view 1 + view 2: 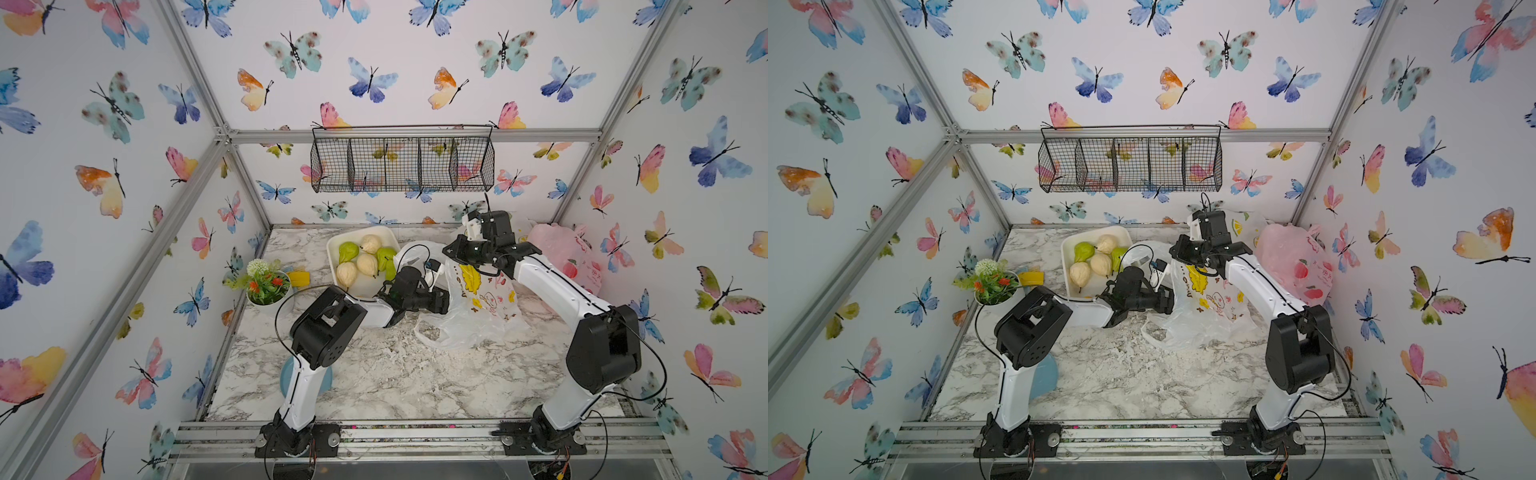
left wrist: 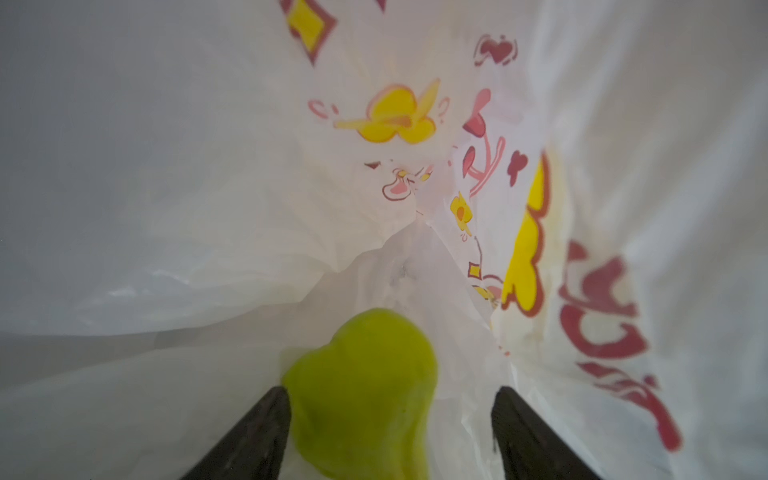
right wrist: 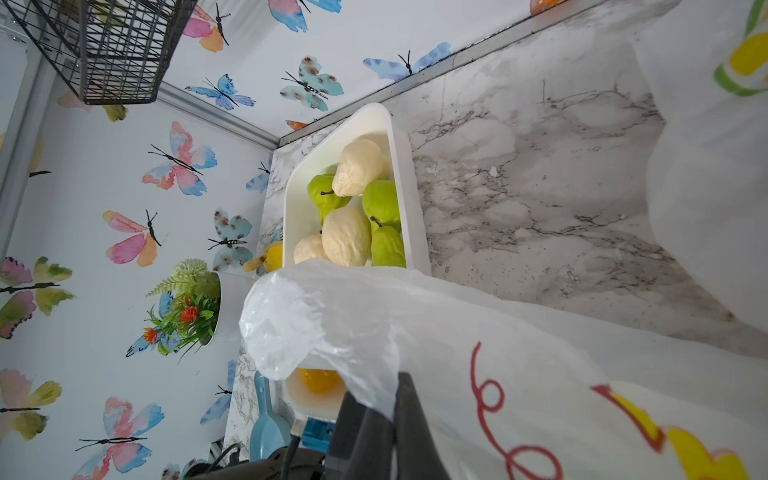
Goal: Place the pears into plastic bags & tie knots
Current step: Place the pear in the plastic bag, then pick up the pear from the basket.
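Our left gripper (image 2: pixel 391 390) is inside the bunny-print bag (image 2: pixel 415 124), its two dark fingers (image 2: pixel 257 432) spread wide. A green pear (image 2: pixel 361 374) sits between them, close against one finger with a gap to its partner, so nothing pinches it. Past the fingertips the plastic folds into a creased corner, with printed walls rising on either side.

Our right gripper (image 3: pixel 380 399) is clamped tight on that bag's rim. Thin film is bunched between the closed fingers and billows just ahead of them. In both top views it holds the bag's mouth up beside our left gripper.

Beyond the right fingertips the white tray (image 3: pixel 405 166) sits on the marble table (image 3: pixel 540 187). It holds six pears (image 3: pixel 347 237), three green and three cream, piled touching one another. Off to one side of the fingers, well apart, stand the potted flowers (image 3: pixel 187 307). On the opposite side the lemon bag (image 3: pixel 706 187) rises close by.

Behind the right wrist in a top view, the pink bag (image 1: pixel 561 253) bulges in the table's corner. Farthest off, the wire basket (image 1: pixel 403 164) hangs on the back wall.
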